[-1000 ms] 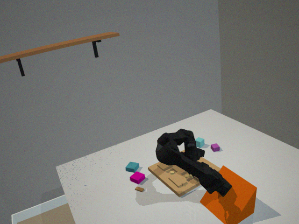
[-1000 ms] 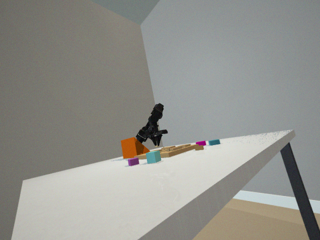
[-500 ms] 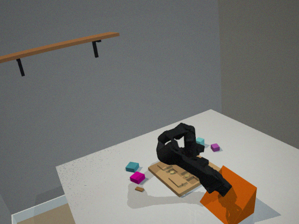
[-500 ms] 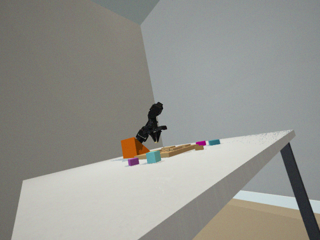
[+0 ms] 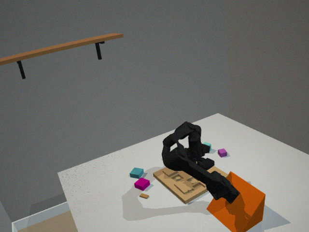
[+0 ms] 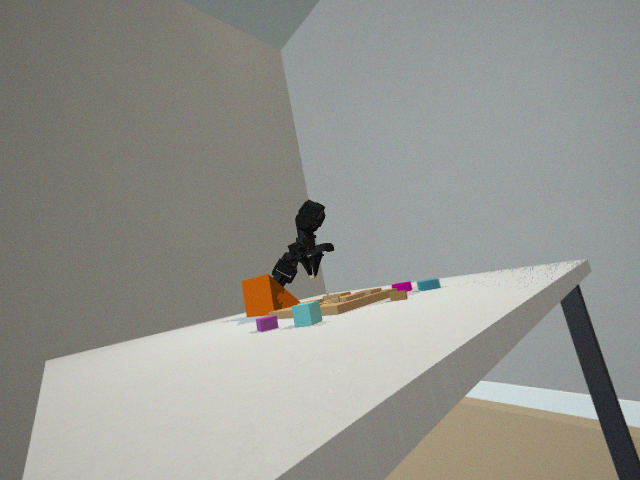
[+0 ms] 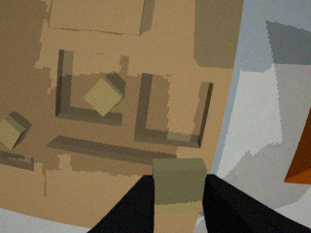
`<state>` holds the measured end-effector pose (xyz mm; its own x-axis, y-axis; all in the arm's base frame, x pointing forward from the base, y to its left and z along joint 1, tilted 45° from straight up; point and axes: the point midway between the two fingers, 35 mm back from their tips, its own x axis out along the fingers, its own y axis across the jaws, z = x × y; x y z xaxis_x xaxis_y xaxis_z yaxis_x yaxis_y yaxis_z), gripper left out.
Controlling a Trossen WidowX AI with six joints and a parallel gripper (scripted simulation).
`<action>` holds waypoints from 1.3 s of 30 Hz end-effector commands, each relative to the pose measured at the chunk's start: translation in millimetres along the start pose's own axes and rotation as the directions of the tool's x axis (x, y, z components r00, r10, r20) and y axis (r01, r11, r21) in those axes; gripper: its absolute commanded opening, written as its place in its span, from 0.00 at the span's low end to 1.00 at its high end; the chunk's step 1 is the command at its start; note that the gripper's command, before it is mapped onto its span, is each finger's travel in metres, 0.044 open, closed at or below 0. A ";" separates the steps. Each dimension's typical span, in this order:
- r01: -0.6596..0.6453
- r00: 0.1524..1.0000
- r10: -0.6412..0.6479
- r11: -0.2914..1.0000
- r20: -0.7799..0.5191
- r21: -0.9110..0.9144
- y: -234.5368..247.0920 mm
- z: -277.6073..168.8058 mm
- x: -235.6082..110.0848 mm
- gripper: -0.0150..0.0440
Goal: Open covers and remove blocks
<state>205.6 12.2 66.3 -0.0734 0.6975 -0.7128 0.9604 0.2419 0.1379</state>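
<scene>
My gripper [image 6: 312, 273] [image 7: 178, 184] is shut on a small yellow block [image 7: 179, 181], held above the wooden puzzle board [image 5: 161, 177] [image 6: 342, 308] [image 7: 170, 58]. The top view mostly hides the fingers behind the arm. A yellow block [image 5: 177, 178] [image 7: 103, 97] sits turned in an uncovered square well. Another yellow block [image 5: 193, 181] [image 7: 12, 131] shows in a second well; which wells match across the two views is hard to tell. An empty well [image 7: 182, 109] is uncovered at the right of the wrist view. A wooden cover [image 7: 97, 15] lies at the top of that view.
An orange wedge [image 5: 245, 197] [image 6: 259, 297] stands beside the board. Teal [image 5: 136, 172] and magenta [image 5: 142, 183] blocks and a small tan piece [image 5: 144, 195] lie to its left. A light-blue block [image 6: 307, 314] and a purple block [image 5: 222, 152] [image 6: 266, 323] lie on the opposite side.
</scene>
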 end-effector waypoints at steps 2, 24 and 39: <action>0.005 1.000 -0.005 1.000 0.014 0.000 11.0 -11.4 -2.4 0.39; 0.002 0.999 -0.002 1.000 0.038 0.002 49.8 -70.8 -3.6 0.39; -0.004 1.000 0.004 1.000 0.025 -0.002 64.9 -122.6 -3.0 0.39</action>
<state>236.7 96.9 150.4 -0.0621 0.6745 -0.7356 0.9604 0.2410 0.1399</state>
